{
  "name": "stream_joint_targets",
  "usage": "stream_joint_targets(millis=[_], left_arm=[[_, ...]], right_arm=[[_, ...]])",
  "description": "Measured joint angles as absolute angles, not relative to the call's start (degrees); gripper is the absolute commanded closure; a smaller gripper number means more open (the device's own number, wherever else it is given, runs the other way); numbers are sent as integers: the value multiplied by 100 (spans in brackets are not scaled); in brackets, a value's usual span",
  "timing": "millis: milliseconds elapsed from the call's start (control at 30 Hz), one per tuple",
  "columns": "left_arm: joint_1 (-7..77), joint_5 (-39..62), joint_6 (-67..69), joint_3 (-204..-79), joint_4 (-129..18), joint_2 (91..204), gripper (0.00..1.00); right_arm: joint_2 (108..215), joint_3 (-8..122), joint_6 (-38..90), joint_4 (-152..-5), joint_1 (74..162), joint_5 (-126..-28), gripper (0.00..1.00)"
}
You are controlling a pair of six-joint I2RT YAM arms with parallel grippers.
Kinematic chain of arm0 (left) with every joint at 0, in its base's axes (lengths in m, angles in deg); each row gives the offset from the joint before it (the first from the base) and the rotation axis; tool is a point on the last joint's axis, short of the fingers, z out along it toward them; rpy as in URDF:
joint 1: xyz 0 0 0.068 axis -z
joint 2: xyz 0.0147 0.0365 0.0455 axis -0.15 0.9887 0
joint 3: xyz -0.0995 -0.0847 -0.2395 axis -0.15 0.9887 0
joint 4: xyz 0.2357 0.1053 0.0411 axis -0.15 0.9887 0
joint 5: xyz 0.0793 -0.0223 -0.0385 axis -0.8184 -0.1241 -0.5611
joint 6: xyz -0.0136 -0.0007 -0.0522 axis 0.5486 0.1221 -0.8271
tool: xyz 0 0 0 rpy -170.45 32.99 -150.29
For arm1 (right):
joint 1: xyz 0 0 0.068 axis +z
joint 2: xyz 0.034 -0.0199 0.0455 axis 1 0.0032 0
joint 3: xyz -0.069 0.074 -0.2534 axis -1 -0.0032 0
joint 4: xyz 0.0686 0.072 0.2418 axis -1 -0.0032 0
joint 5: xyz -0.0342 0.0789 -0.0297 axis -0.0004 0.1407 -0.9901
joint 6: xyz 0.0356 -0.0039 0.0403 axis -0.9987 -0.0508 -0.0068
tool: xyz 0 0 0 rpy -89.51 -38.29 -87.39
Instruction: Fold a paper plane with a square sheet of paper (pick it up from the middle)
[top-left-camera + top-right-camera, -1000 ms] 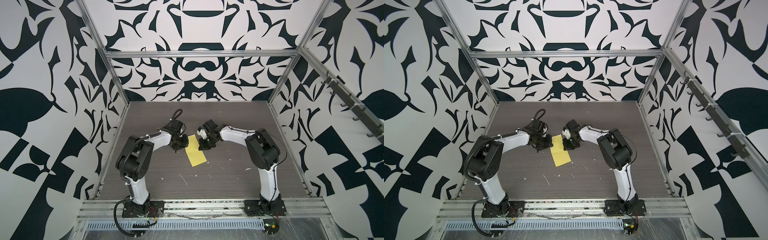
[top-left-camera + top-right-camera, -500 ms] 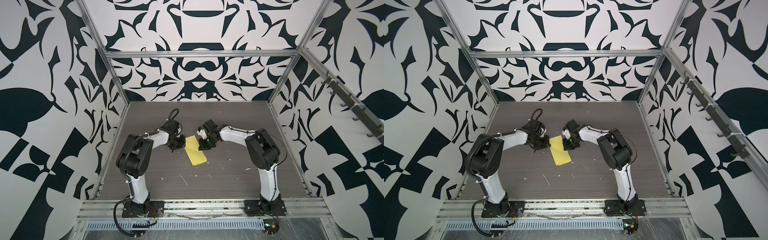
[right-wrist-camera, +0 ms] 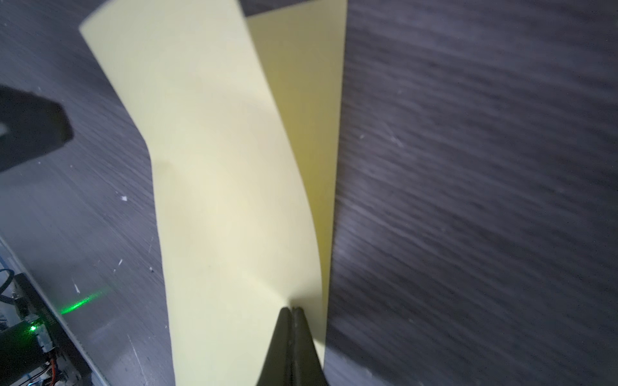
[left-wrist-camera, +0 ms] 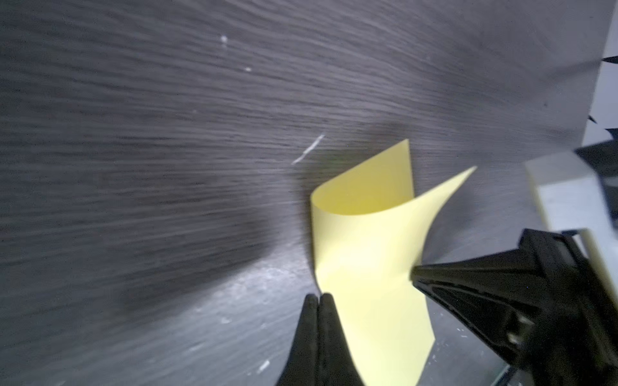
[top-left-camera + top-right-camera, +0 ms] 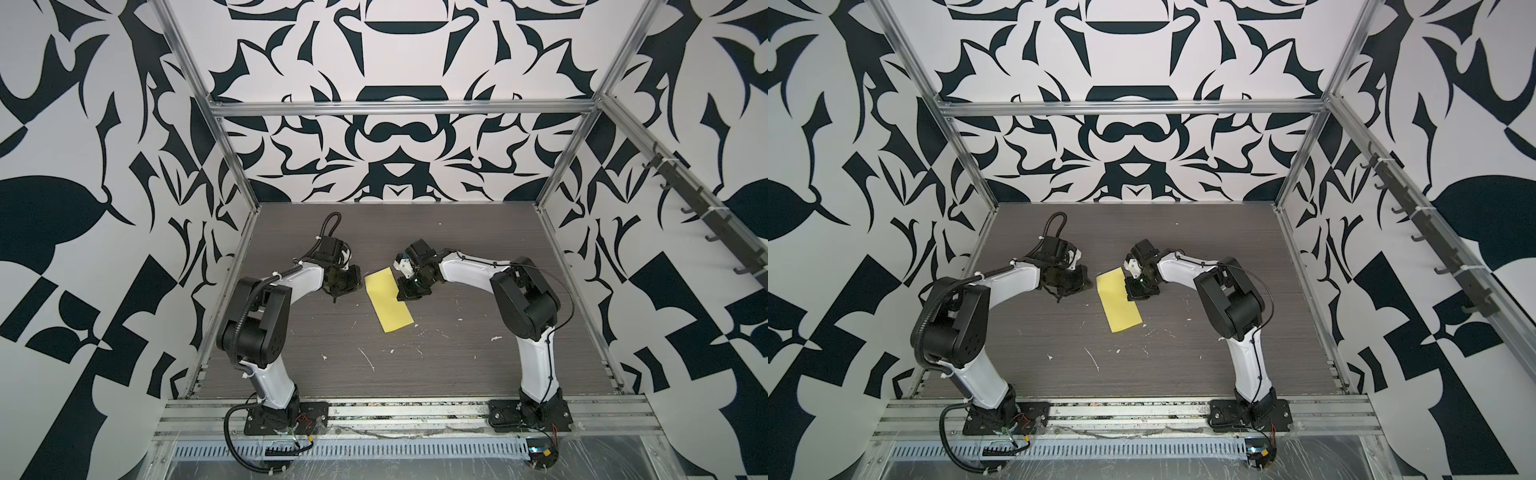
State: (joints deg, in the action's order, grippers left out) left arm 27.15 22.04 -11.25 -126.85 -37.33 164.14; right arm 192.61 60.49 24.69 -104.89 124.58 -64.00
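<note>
Where the task's thing lies: the square sheet of paper (image 5: 389, 301), folded double into a yellow oblong, sits about the middle of the desk (image 5: 457, 365), slanting from far left toward near right.
State of the right tool (image 5: 404, 292): jaws together, seemingly pinched on the upper layer's free edge about midway along the sheet's right long side. That layer curls up off the lower one.
State of the left tool (image 5: 335, 296): jaws together, holding nothing, left of the sheet and apart from it in both top views.
Loose bits: white flecks (image 5: 368, 359) toward the desk's near edge.
Hard to make out: both wrist views are smeared, one end of the sheet runs out of frame there, and the lower layer is mostly hidden beneath the upper.
</note>
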Motion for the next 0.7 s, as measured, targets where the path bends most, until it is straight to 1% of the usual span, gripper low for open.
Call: stream_joint_targets(millis=[133, 367, 700], left_arm=[[2899, 2282, -1227, -12687, -3934, 16432, 100], [2953, 2239, -1286, -12914, -3934, 16978, 100], [2881, 1777, -1280, -13168, -3798, 17251, 100]], right_arm=[[19261, 6049, 2458, -10487, 12458, -6402, 100], [19261, 6042, 2452, -10483, 12460, -6404, 100], [19254, 6027, 2452, -10470, 12460, -6411, 100]])
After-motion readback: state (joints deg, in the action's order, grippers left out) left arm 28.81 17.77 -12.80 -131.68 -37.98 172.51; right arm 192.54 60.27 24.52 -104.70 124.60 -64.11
